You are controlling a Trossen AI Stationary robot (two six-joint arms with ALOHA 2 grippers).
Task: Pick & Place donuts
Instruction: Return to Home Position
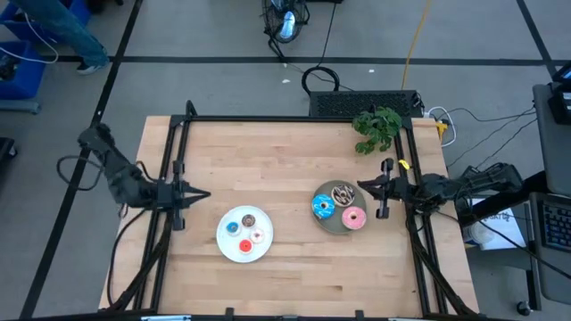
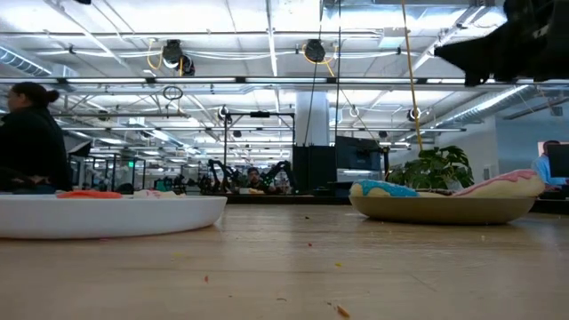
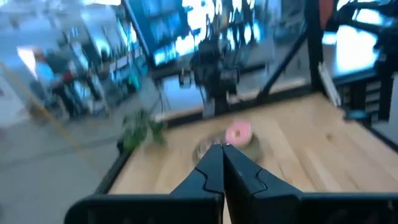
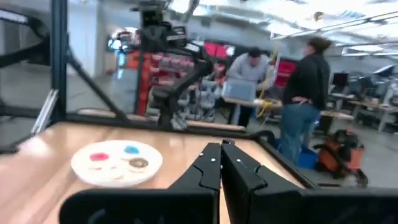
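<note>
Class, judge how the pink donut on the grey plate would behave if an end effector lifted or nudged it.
Pink donut is probably light: it's small beside its plate. Lying hole-up near the rim, it should slide rather than roll. Its ring shape likely offers an easy pinch.

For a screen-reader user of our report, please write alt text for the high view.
Seen from above, a wooden table holds a white plate with four tiny donuts and a grey plate with three larger donuts. The left fingers and right fingers, both shut, are at its side edges.
</note>
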